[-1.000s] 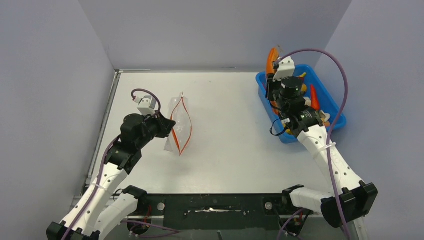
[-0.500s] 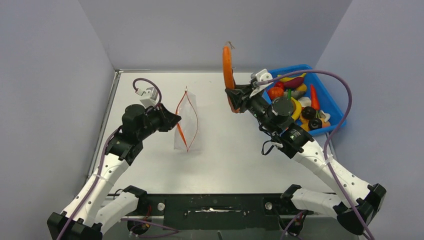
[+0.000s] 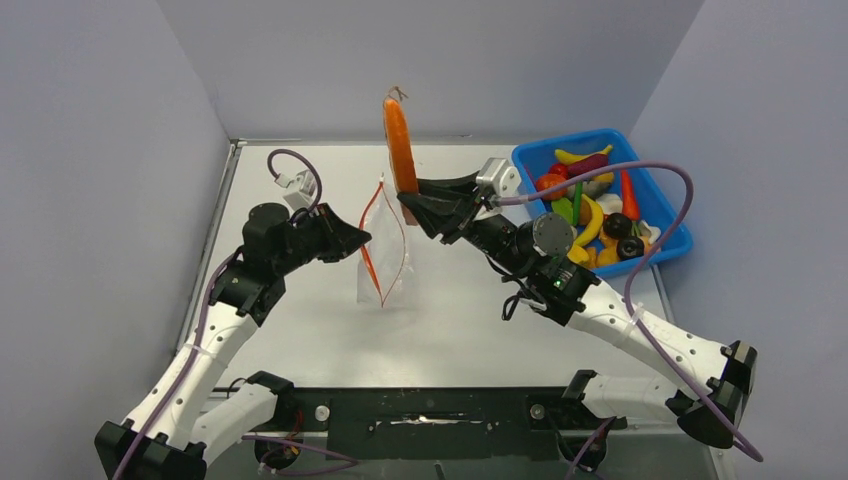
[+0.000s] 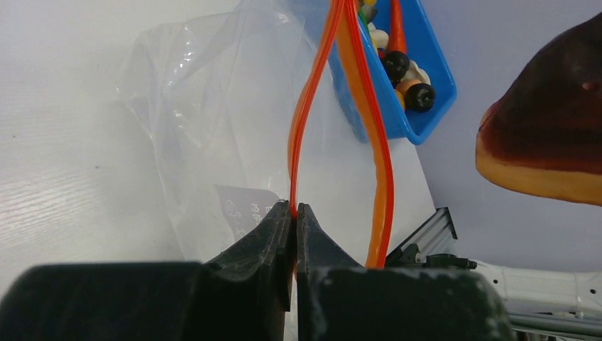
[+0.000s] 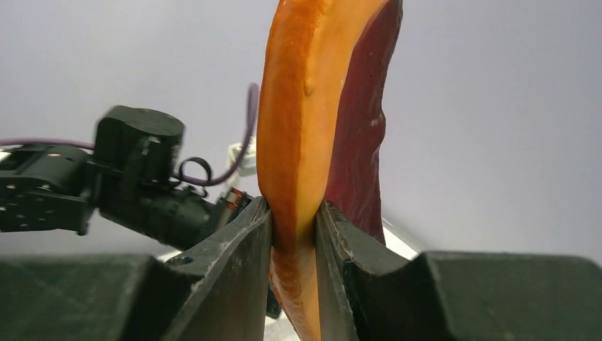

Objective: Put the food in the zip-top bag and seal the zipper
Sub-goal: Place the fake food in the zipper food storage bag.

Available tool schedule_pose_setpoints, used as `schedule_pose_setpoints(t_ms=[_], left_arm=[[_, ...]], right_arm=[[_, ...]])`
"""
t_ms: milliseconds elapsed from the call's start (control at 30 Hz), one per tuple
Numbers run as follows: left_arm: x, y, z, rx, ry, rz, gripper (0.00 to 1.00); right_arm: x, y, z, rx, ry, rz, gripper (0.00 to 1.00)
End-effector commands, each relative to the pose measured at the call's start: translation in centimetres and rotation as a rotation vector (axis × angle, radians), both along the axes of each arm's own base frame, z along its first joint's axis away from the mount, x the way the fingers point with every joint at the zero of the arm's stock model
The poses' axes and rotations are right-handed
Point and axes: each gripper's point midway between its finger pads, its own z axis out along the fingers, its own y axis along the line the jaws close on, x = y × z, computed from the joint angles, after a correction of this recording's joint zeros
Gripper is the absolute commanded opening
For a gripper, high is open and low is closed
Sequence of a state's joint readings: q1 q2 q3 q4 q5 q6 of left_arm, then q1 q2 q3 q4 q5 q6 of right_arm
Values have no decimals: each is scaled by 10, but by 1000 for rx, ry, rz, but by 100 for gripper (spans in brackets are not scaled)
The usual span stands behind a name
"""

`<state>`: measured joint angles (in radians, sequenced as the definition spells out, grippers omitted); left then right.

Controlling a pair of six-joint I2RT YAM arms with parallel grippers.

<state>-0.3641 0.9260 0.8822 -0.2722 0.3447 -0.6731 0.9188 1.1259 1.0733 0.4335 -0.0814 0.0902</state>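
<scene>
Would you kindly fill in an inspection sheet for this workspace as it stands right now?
Surface: white table, no spills or marks seen.
Job's things: zip-top bag hangs from the left gripper, mouth open; its zipper is unsealed. One slab of toy meat is held upright in the air near the mouth, not inside. Other toy food sits in the blue tray.
Clutter: nothing seen.
Grippers: left gripper is shut on one zipper lip; right gripper is shut on the toy meat's lower end.
Cables: purple cables loop off both arms, one arching over the tray.
Surroundings: plain grey walls on three sides.
</scene>
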Motion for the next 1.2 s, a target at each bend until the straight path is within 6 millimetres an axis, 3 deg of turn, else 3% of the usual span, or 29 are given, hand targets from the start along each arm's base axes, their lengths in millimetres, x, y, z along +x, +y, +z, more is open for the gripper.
schedule_pose_setpoints(t_ms=[0,133,467,733,1000,1167], left_arm=[[-2,-8,35,-90,-56,-40,0],[-3,-11,40,-134,-48,-58,0],[-4,-14,53,-220,-57,-86,0],[-9,-12,68,-304,-61,-100,0],[-8,-2,75,-384,-55,-79,0],[-9,0,79,-475,-44,-95,0]], right_arm=[[-37,-3,68,170,-181,117,9],[-48,6,64,184,-175,168,9],[-39,23,31,154,-107,163,9],[-24,30,-15,70,-83,108,11],[-23,29,-56,10,-51,85,14],[-9,29,-97,-97,-42,10,21]])
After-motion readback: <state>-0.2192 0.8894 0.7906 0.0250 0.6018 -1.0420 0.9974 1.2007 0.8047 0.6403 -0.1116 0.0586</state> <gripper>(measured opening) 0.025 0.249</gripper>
